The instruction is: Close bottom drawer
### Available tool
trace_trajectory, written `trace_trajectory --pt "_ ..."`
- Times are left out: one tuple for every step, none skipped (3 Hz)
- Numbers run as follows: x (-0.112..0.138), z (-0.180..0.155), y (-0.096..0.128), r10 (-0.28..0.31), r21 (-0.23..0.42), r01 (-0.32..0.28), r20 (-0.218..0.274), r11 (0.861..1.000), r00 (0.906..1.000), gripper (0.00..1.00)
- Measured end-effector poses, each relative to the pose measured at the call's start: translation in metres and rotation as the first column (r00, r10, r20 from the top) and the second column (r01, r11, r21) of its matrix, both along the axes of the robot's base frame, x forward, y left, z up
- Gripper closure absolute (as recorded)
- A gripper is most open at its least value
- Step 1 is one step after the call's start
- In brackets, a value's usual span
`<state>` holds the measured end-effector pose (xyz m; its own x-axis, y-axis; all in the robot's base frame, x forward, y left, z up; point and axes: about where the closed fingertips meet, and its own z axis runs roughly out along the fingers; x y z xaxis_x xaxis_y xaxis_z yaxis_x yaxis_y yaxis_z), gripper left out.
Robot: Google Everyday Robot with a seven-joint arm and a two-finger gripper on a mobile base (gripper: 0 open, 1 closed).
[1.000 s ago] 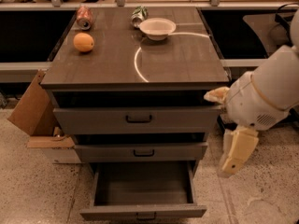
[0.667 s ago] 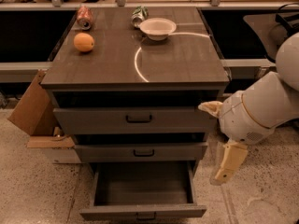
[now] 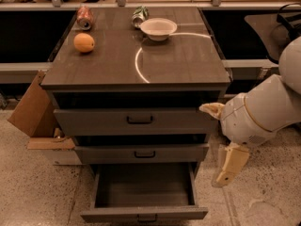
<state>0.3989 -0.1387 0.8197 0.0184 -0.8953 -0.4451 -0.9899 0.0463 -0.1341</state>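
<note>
The bottom drawer (image 3: 143, 213) is the lowest of three in a grey-brown cabinet and stands pulled far out, its plain grey inside bare and its small dark handle at the frame's lower edge. The middle drawer (image 3: 141, 153) and top drawer (image 3: 139, 120) each sit slightly out. My gripper (image 3: 211, 146) hangs on the white arm (image 3: 263, 109) just right of the cabinet, level with the middle drawer. It is open, with one cream finger (image 3: 211, 109) by the top drawer's right end and the other (image 3: 229, 166) pointing down beside the bottom drawer's right side. It holds nothing.
On the cabinet top (image 3: 178, 65) lie an orange (image 3: 84, 43), a white bowl (image 3: 158, 28), a red can (image 3: 84, 17) and a green can (image 3: 139, 14). A cardboard box (image 3: 33, 108) leans against the cabinet's left side. Speckled floor lies in front and to the right.
The arm and gripper have moved left and down, closer to the cabinet's right side. The drawers and the things on top have not moved.
</note>
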Motion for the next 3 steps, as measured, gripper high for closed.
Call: trace_trajectory --pt "0.004 -0.032 0.006 0.045 0.027 -0.045 0.015 0.999 0.9989 0.0" --pt "0.01 -0.08 0.017 0.099 0.045 -0.1 0.013 0.994 0.995 0.0" --pt "0.011 -0.128 0.029 0.147 0.045 -0.146 -0.017 0.988 0.989 0.0"
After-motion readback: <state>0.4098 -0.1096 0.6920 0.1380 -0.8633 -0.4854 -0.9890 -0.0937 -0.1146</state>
